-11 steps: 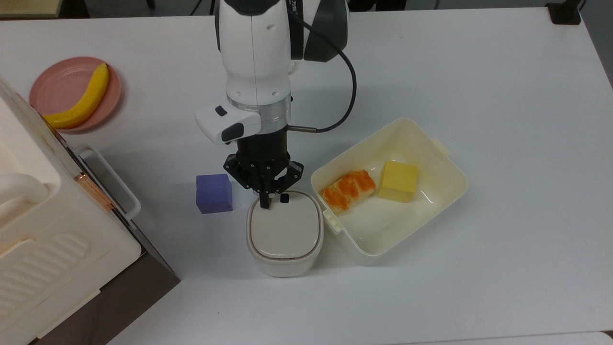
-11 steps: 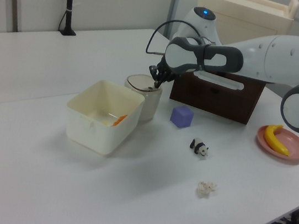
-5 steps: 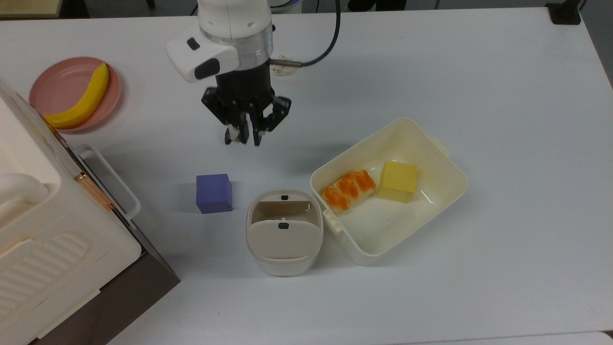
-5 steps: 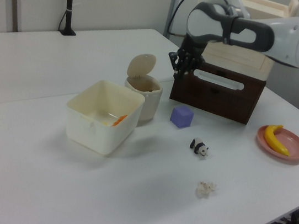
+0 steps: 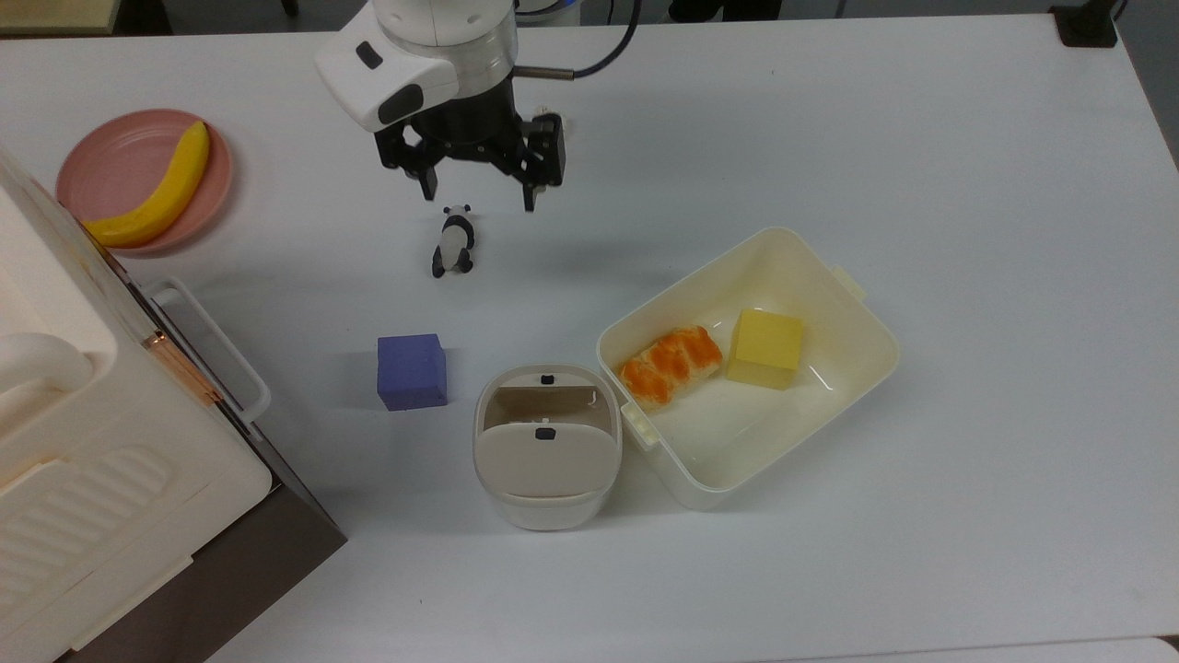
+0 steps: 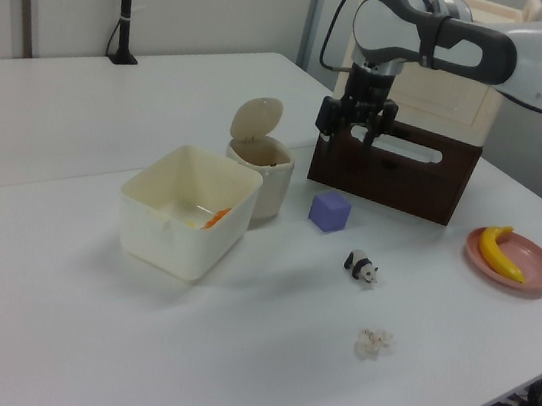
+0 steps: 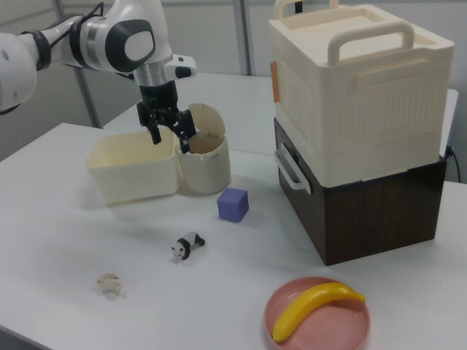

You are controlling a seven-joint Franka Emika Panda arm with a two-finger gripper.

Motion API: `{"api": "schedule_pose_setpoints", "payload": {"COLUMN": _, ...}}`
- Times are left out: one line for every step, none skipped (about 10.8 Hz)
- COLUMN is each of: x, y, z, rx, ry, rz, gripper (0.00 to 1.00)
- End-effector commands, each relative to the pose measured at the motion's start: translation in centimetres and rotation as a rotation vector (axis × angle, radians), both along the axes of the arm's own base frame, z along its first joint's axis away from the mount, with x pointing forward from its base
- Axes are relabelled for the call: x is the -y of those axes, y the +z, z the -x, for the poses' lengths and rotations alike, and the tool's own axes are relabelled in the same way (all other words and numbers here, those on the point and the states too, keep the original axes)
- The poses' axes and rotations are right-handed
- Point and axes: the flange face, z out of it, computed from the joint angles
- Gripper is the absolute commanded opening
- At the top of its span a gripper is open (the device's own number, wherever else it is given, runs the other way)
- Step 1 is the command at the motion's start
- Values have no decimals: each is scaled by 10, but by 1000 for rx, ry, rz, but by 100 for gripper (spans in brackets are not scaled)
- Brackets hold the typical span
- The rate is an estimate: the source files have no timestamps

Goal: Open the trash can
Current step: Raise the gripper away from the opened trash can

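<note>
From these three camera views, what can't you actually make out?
- Inside of the small off-white trash can: the raised greyish-beige lid covers much of the opening in the top view; its walls hide the bottom in the side views.
- Contents of the cream rectangular tub: hidden by its wall in the right view.
- Big white ribbed appliance: cut off by the top view's left edge.
- Small pale crumpled lump: too small to identify.

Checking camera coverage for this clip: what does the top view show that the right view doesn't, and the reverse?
Top view: the tub's inside, holding a pastry and a yellow block. Right view: a crumpled white scrap on the table. Both: the trash can with its lid raised, the open claw, the purple cube, the panda.
</note>
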Motion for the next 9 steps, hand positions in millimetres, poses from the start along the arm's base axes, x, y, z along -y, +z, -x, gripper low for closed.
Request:
{"api": "schedule_pose_setpoints", "payload": {"x": 15, "y": 15, "z": 33, "rx": -104, "ry": 173, "rz": -19, "gripper": 100}}
{"api": "schedule_pose_setpoints", "payload": {"x": 15, "y": 17, "z": 35, "rx": -108, "ry": 160, "rz": -19, "gripper": 100}}
{"api": "schedule_pose_setpoints", "payload": {"x": 12, "y": 13, "z": 32, "rx": -109, "ry": 120, "rz": -17, "gripper": 100}}
{"api": "schedule_pose_setpoints", "payload": {"x": 11, "y": 11, "z": 31, "rx": -106, "ry": 61, "rz": -9, "gripper": 100}}
{"api": "schedule_pose_setpoints", "payload": {"x": 12, "y": 13, "z": 31, "rx": -102, "ry": 30, "rz": -8, "gripper": 100}}
{"api": "schedule_pose_setpoints", "payload": {"x": 12, "y": 15, "z": 32, "rx": -99, "ry": 20, "rz": -10, "gripper": 100}}
{"api": "schedule_pose_setpoints", "payload": {"x": 13, "y": 19, "z": 31, "rx": -85, "ry": -19, "rz": -9, "gripper": 100}}
{"api": "schedule_pose_setpoints", "payload": {"x": 15, "y": 21, "z": 31, "rx": -70, "ry": -71, "rz": -6, "gripper": 100}}
{"api": "schedule_pose_setpoints", "payload": {"x": 14, "y": 22, "z": 30, "rx": -63, "ry": -80, "rz": 2, "gripper": 100}}
